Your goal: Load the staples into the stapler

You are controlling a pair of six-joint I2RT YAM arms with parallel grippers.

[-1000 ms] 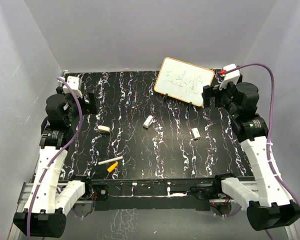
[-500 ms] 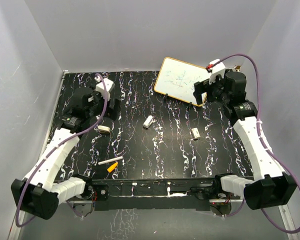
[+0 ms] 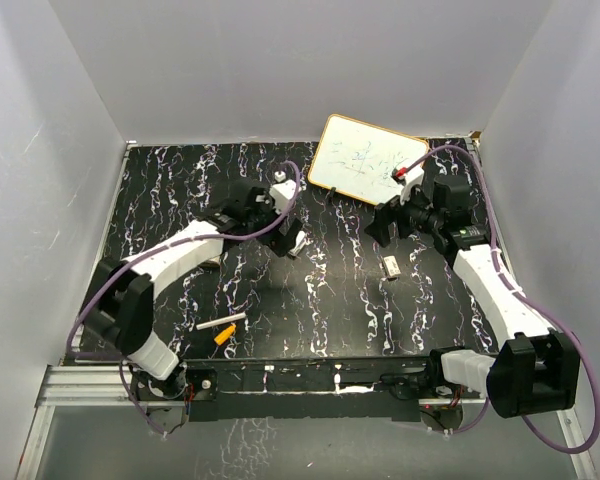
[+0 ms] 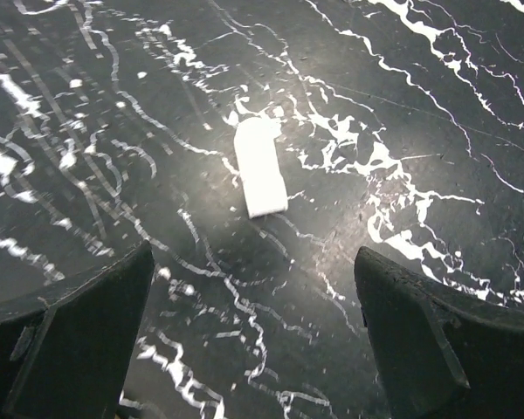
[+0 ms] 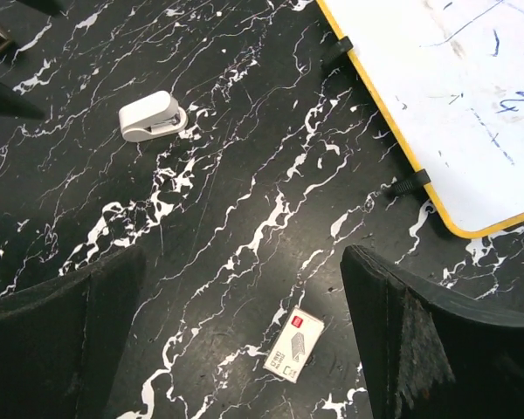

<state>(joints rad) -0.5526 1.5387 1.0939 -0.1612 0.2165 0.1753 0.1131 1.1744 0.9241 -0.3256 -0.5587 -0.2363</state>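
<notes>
Top external view: the black, white-veined bench (image 3: 330,310) fills the middle of the frame. A whiteboard (image 3: 368,162) with a yellow rim stands at its upper right edge, scribbled with marker; in the right wrist view it takes up the upper right corner and rests on small black feet.

The left arm reaches from the lower left toward the centre. Its pincer (image 3: 282,234) has its jaws spread wide and holds nothing. The right arm bends in from the lower right, and its pincer (image 3: 382,225) is also spread and empty, just below the whiteboard.

The stapler (image 3: 297,243) lies closed on the bench near the centre, just beside the left pincer on its right. In the left wrist view the stapler (image 4: 260,168) sits above the gap between the two dark fingers (image 4: 70,332), apart from both. In the right wrist view it lies at the upper left.

A small box of staples (image 3: 390,265) lies right of centre, well apart from the stapler and below the right pincer. A white stick (image 3: 222,323) and an orange piece (image 3: 224,335) lie close together at the lower left.
</notes>
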